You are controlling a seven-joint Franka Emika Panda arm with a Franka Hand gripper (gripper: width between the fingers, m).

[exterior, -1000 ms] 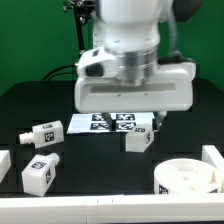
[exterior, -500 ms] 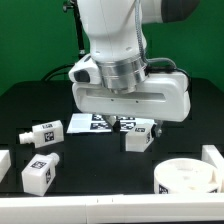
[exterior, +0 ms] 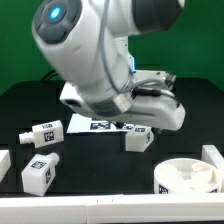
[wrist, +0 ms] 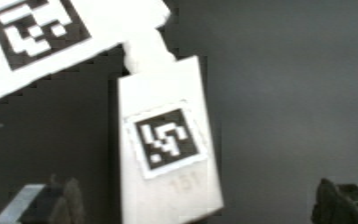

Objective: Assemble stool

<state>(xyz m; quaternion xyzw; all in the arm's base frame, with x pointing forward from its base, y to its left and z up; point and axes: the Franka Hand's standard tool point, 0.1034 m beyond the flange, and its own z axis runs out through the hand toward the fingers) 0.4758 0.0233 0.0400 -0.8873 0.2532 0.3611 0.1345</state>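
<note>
Jaws are standing wide apart, grasping nothing. Wrist view: two-finger gripper is hovering above a blocky white plastic stool leg lying beside the marker board. Exterior view: that leg is sitting mid-worktop; round white seat ring is resting at the near corner, the exterior view's right; second leg and third leg are lying toward the exterior view's left edge.

No words, brands or numbers can be read. Square black-and-white coded tags stand on 2 legs at the exterior view's left, on the wrist view's leg, and on the marker board.
</note>
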